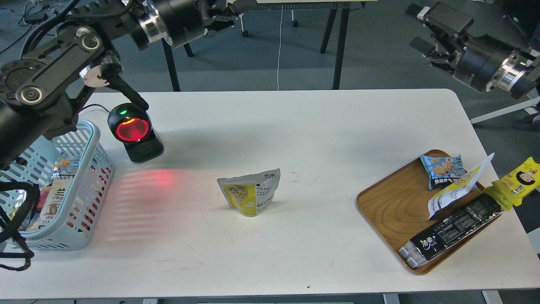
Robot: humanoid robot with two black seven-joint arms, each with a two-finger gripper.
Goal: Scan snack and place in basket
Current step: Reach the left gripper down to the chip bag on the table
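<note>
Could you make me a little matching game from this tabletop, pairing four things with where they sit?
Things:
1. snack
2. barcode scanner
3. basket
4. long black packet

Places:
A. left edge of the table
B. middle of the table, standing alone
C. lying on the wooden tray
D. back left of the table, glowing red

Pairs: 1-B, 2-D, 3-A, 4-C

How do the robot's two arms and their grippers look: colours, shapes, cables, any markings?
Both are black, made of thick rounded segments. The left arm shows round silver joint caps, a shiny metal ring and loose black cables. The right arm has a similar silver ring, and the right gripper is boxy, with a white patch.
</note>
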